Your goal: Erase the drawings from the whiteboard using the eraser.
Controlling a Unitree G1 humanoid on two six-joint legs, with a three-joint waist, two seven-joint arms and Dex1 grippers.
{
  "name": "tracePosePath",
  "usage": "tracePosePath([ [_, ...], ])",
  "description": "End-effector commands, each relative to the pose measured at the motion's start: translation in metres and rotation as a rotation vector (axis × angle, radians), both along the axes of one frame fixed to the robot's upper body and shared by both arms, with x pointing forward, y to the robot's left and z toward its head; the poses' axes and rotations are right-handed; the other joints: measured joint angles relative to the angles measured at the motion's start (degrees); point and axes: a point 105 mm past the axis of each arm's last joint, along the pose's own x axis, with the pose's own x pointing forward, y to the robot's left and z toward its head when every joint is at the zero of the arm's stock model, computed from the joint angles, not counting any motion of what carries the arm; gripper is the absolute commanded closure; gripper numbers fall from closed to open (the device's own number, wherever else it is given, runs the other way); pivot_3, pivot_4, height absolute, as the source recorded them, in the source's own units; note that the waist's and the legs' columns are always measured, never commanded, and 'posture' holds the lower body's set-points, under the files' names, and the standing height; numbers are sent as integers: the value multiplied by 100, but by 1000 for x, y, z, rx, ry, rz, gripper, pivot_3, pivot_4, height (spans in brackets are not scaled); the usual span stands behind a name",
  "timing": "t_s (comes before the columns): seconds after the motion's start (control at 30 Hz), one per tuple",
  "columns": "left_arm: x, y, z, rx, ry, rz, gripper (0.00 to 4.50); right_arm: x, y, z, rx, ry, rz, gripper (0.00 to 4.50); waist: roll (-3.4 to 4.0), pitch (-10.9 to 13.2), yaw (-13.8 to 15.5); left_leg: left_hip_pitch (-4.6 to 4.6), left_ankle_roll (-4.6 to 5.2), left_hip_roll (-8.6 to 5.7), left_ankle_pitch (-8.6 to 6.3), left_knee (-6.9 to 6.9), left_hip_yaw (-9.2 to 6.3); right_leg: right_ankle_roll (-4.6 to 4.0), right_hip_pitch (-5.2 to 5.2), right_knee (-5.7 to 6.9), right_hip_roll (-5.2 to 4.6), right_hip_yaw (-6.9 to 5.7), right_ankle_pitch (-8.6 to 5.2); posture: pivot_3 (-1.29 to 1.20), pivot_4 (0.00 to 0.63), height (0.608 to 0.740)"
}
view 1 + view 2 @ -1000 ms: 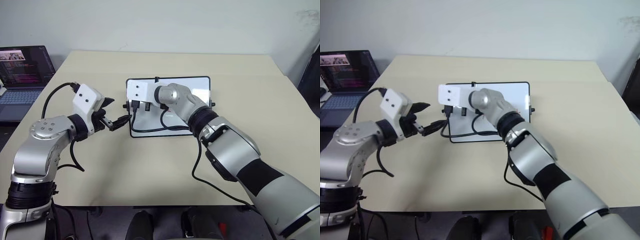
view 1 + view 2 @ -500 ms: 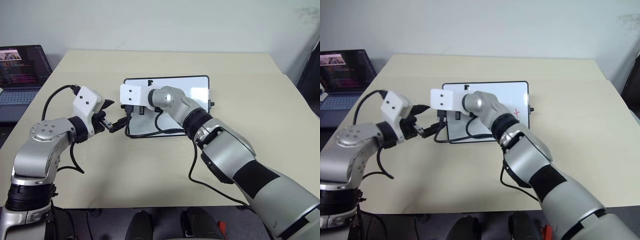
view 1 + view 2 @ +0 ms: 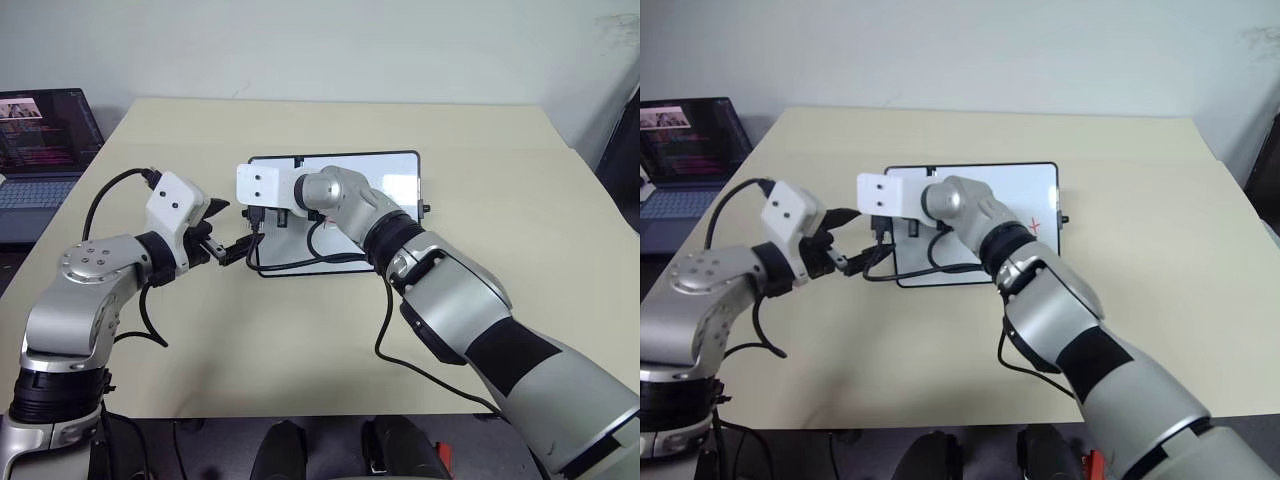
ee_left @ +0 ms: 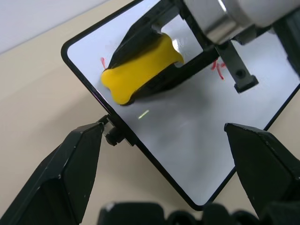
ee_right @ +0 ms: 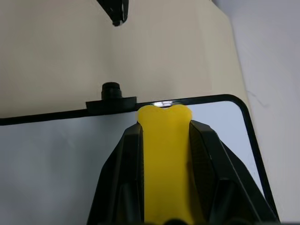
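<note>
1. Where the table (image 3: 300,340) ends on the robot's left, a laptop (image 3: 40,140) stands open, well apart from the whiteboard (image 3: 390,175).
2. Just beside the whiteboard's left edge, the left gripper (image 3: 232,232) hovers with its two black fingers spread apart and nothing between them; in the left wrist view those fingers (image 4: 70,173) stand either side of the board's near corner, next to a black side knob (image 4: 112,137).
3. The whiteboard lies flat on the table, its thin black frame and rounded corners visible around a glossy white face.
4. Over the left part of the whiteboard, the right gripper (image 5: 164,136) is clamped on the eraser (image 4: 140,70), one finger along each long side of the yellow block.
5. The eraser's tip sits at the whiteboard's edge near a corner, close to the knob (image 5: 111,89) seen in the right wrist view; whether its base presses on the surface I cannot tell.
6. Of the drawings, one thin red stroke (image 4: 102,62) shows right beside the eraser, another (image 4: 218,70) lies further along the board past the gripper, and a red cross (image 3: 1036,226) sits near the whiteboard's right edge.
</note>
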Motion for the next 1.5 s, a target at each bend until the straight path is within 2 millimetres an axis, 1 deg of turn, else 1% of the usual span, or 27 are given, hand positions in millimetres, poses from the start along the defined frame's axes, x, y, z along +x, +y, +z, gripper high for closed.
tracePosePath([
  [0.03,-2,1,15,10,-57,0,0,6,-1,35,102,-116,-45,3488,0,0,7,-5,0,0,0,0,0,-1,-6,1,0,0,0,0,150,740],
  [0.1,-2,0,15,10,-57,-1,0,8,-4,34,92,-105,-52,3488,0,0,13,-25,-1,0,0,0,0,-1,-25,1,0,-1,-1,0,150,740],
  [0.13,-2,0,15,10,-57,-2,0,8,-5,29,71,-84,-52,3488,0,0,13,-38,-2,0,0,1,-2,-1,-33,0,0,-2,0,0,150,740],
  [0.27,-1,0,16,11,-59,-3,0,3,-13,-12,-77,75,-15,3488,-1,-1,11,-47,-18,1,-14,-3,2,8,-34,-3,-1,1,-6,0,150,740],
  [0.3,0,0,17,11,-59,-5,0,3,-15,-17,-93,90,-12,3488,-2,-1,11,-47,-20,1,-19,-3,3,13,-33,-3,-1,2,-9,0,150,740],
  [0.33,0,0,17,10,-60,-6,0,4,-16,-16,-91,84,-18,3488,-2,-2,12,-48,-22,1,-20,-3,2,14,-33,-3,-2,2,-10,0,150,740],
  [0.47,0,-2,15,6,-55,-9,0,14,-19,14,15,-42,-75,3488,-1,-1,15,-46,-21,0,-22,3,0,13,-32,-1,-3,3,-11,0,150,740],
  [0.5,0,-2,15,6,-54,-13,0,16,-21,20,34,-56,-88,3488,-1,-1,22,-46,-21,0,-22,7,-3,11,-33,-3,-2,1,-12,0,150,740],
  [0.53,0,-3,15,6,-53,-16,0,18,-25,22,33,-58,-98,3488,-1,-1,31,-46,-21,-1,-22,9,-5,11,-33,-4,-3,0,-13,0,150,740],
  [0.57,0,-3,15,6,-53,-17,0,19,-28,20,21,-43,-102,3488,-1,-1,39,-46,-21,-2,-22,10,-5,10,-32,-4,-3,0,-13,0,150,740],
  [0.63,1,-3,15,7,-56,-16,0,18,-33,4,-41,29,-84,3488,-2,-1,42,-46,-21,-3,-21,12,-5,10,-31,-3,-4,0,-13,0,150,740],
  [0.7,2,-3,16,7,-58,-17,0,13,-33,-12,-96,90,-54,3489,-2,-2,40,-46,-21,-5,-22,12,-2,10,-30,0,-5,2,-13,0,150,740],
  [0.8,3,-4,17,4,-59,-22,0,8,-30,-21,-107,125,-26,3489,-3,-2,38,-45,-21,-4,-21,12,-2,10,-29,1,-5,1,-13,0,150,740],
  [0.9,4,-6,15,-2,-52,-29,0,7,-26,-16,-44,136,-16,3489,-3,-2,38,-41,-21,-4,-21,13,-2,10,-29,2,-5,2,-13,0,150,740],
  [0.97,5,-9,15,-6,-51,-45,0,5,-24,-9,32,170,2,3489,-3,-2,38,-36,-21,-4,-21,14,-2,10,-26,4,-4,2,-13,0,150,740],
  [1.1,7,-14,18,-15,-57,-82,0,-3,-20,15,233,258,72,3497,-3,-2,40,-39,-22,-3,-20,15,-2,10,-26,4,-4,1,-13,0,150,740],
  [1.17,7,-16,20,-21,-64,-105,0,-10,-22,27,329,304,111,3502,-3,-2,31,-47,-23,-2,-20,13,-3,10,-27,10,-4,0,-12,0,150,740],
  [1.2,7,-18,21,-24,-67,-119,0,-13,-28,35,382,306,126,3502,-3,-2,30,-49,-24,-2,-19,12,-2,11,-28,8,-4,-1,-12,0,150,740],
  [1.27,7,-20,24,-35,-84,-147,0,-27,-42,52,517,336,158,3503,-3,-2,30,-64,-33,-1,-16,11,-5,11,-34,0,-4,-3,-13,0,150,740],
  [1.33,5,-25,27,-50,-102,-184,0,-48,-69,66,634,369,170,3503,-3,-2,48,-87,-39,0,-12,15,-11,12,-48,-1,-5,-7,-13,0,150,740],
  [1.4,1,-28,29,-65,-104,-220,0,-65,-95,69,696,379,141,3503,-3,-2,61,-98,-42,-1,-12,15,-17,14,-50,-2,-6,-6,-14,0,150,740],
  [1.47,-2,-27,29,-76,-96,-244,0,-78,-115,66,715,381,92,3503,-3,-3,60,-98,-39,-3,-13,17,-16,14,-50,-2,-6,-4,-14,0,150,740],
  [1.5,-5,-29,29,-80,-90,-261,0,-83,-129,62,721,379,54,3503,-3,-3,58,-94,-25,-4,-21,19,-15,15,-49,2,-6,-2,-14,0,150,740],
])
